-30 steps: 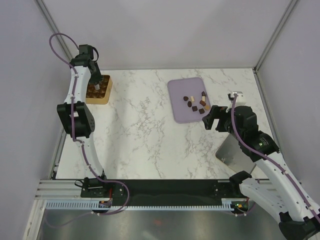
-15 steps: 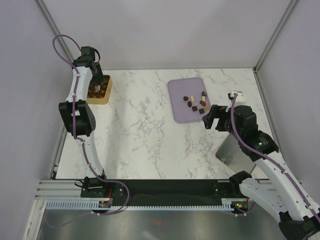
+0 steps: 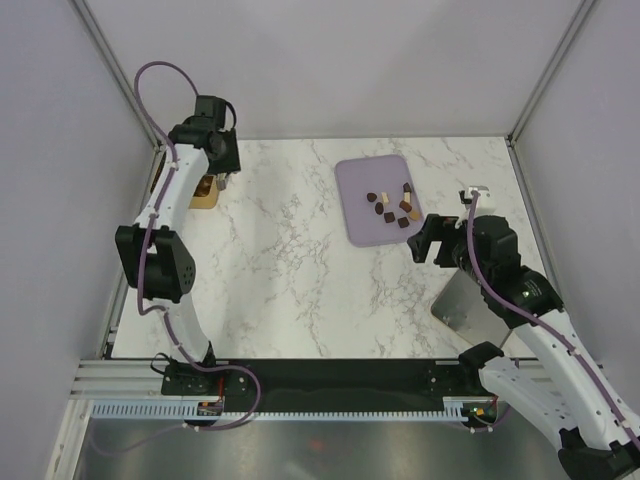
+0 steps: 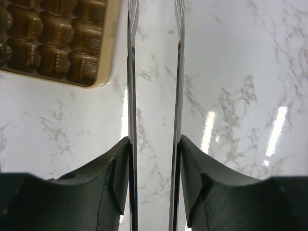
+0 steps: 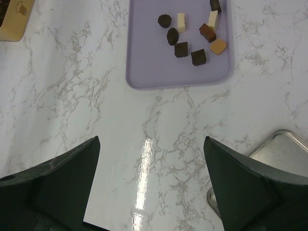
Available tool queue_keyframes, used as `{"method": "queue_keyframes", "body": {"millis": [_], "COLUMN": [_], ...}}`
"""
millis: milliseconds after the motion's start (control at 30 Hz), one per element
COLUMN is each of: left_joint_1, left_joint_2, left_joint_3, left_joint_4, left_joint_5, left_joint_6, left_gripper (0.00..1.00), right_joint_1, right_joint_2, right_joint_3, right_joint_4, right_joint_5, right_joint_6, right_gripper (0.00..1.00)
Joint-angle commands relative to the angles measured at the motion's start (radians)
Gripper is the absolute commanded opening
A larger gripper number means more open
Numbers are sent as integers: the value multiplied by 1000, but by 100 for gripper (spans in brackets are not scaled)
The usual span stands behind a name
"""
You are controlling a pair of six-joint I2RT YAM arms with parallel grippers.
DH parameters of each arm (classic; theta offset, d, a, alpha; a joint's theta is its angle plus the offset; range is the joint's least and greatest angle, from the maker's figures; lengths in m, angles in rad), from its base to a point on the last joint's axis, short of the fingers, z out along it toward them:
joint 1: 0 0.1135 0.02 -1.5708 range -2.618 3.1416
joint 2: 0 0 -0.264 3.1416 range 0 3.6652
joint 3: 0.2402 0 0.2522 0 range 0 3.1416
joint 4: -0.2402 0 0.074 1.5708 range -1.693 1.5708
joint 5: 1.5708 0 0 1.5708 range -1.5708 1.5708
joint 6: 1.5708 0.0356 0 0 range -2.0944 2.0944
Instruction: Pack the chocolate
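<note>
Several small chocolate pieces [image 3: 392, 205], dark brown, tan and cream-white, lie on the lilac tray [image 3: 355, 215]. They also show in the right wrist view [image 5: 190, 36], on the tray [image 5: 154, 62]. My right gripper [image 3: 428, 240] is open and empty above the marble just in front of the tray [image 5: 151, 142]. The golden-brown box [image 3: 205, 192] sits at the far left, partly hidden by my left arm. My left gripper [image 3: 222, 178] hovers just right of the box [image 4: 53, 41]. Its thin blades [image 4: 155, 9] stand apart with nothing between them.
A flat metal tray [image 3: 463, 300] lies at the right under my right arm, and its corner shows in the right wrist view [image 5: 276, 147]. Grey walls close in the table on the left, back and right.
My left gripper has moved from over the box to the right and now hangs over bare marble beside it. My right gripper has hardly moved.
</note>
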Motion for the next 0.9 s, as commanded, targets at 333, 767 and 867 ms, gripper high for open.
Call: {"method": "queue_keyframes", "body": {"millis": [333, 767, 867], "left_joint_1": [-455, -728, -758], "left_joint_2": [-175, -29, 11], "left_joint_3": [-174, -128, -127], "left_joint_4": [123, 168, 186], "left_joint_5": [25, 64, 67], "left_joint_6": [-56, -99, -102], "left_gripper": [51, 51, 51], "right_joint_1": [3, 3, 3], "right_joint_2": [-65, -73, -71], "right_joint_3": [88, 82, 82], "right_joint_4": [-107, -114, -114], "right_joint_5": [52, 67, 70], "right_joint_6": [-8, -13, -16], "right_gripper": [98, 98, 98]}}
